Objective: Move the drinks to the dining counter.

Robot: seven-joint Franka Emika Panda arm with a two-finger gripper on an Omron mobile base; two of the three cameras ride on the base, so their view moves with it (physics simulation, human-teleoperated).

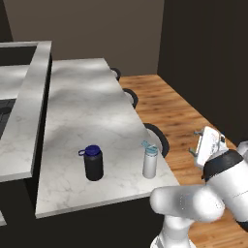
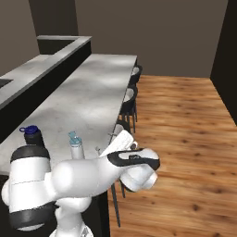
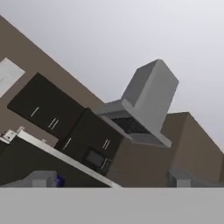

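Note:
Two drinks stand upright on the dining counter point(image 1: 92, 111) near its front end. One is a wide black bottle with a blue cap point(image 1: 93, 163) point(image 2: 32, 135). The other is a slim white-grey bottle with a light-blue spout lid point(image 1: 150, 161) point(image 2: 76, 145), close to the counter's right edge. My gripper point(image 1: 193, 142) point(image 2: 104, 142) hangs off that edge, to the right of the slim bottle and apart from it. It is tilted upward, open, with nothing between its fingers. In the hand view the fingertips point(image 3: 41, 178) stand wide apart against the cabinets and ceiling.
Black round stools point(image 1: 157, 136) point(image 2: 131, 96) line the counter's right side, over a wooden floor point(image 1: 179, 116). A higher marble ledge point(image 1: 38, 82) runs along the counter's left side. A dark wall point(image 1: 208, 63) rises at the right. A grey range hood point(image 3: 146, 100) hangs among dark cabinets.

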